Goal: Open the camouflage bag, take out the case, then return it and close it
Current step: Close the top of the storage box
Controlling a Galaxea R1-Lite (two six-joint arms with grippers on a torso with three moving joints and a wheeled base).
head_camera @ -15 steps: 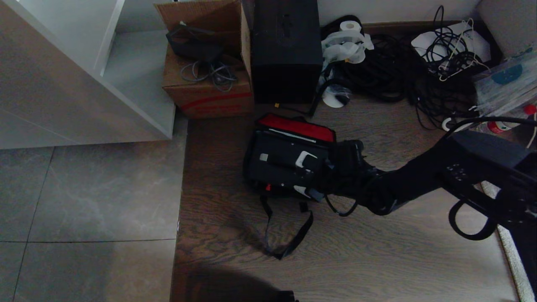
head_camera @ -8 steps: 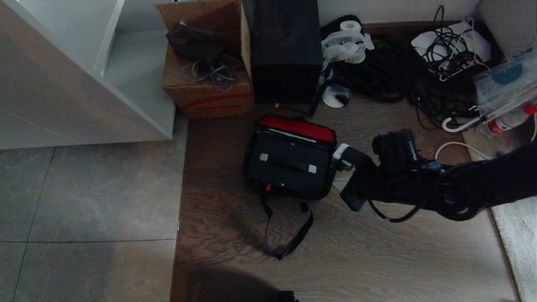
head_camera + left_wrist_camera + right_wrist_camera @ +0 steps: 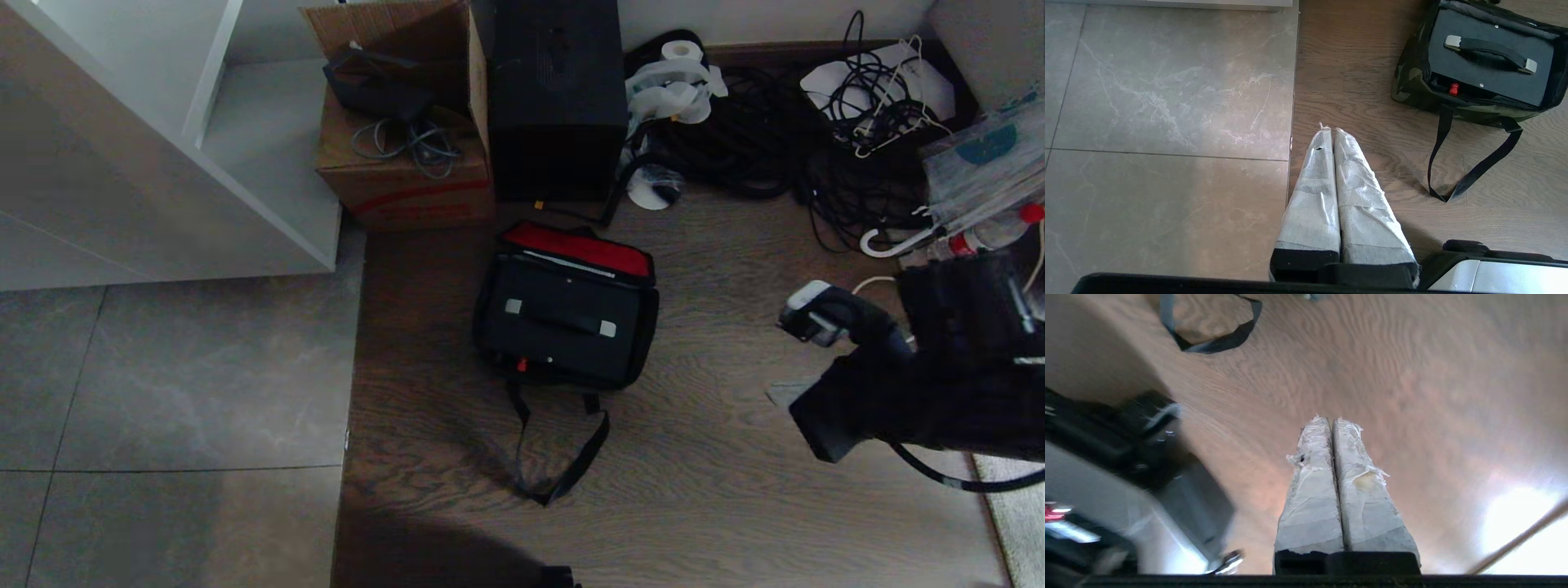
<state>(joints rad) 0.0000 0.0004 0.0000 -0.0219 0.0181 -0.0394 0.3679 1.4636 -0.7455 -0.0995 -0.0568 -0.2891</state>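
Note:
The camouflage bag (image 3: pixel 490 327) (image 3: pixel 1410 77) lies open on the wood floor, its lid folded back to show a red inner strip (image 3: pixel 578 246). The flat black case (image 3: pixel 563 322) (image 3: pixel 1490 61) rests inside, handle up, with a small red tab (image 3: pixel 1453 88) on its near edge. One black strap (image 3: pixel 563 457) (image 3: pixel 1208 339) trails over the floor. My right gripper (image 3: pixel 804 314) (image 3: pixel 1333 420) hangs well right of the bag, shut and empty. My left gripper (image 3: pixel 1331 130) is shut above the seam between tile and wood, apart from the bag.
Behind the bag stand a brown cardboard box (image 3: pixel 400 171) and a tall black box (image 3: pixel 559 98). Tangled cables (image 3: pixel 775 139), a paper roll and a bottle (image 3: pixel 984 239) fill the back right. A white cabinet (image 3: pixel 163 163) is at the left, a pale rug (image 3: pixel 1008 506) at the right.
My right arm has pulled back from over the case to the right of the bag, and its fingers went from open to shut on nothing. Bag and case stayed put.

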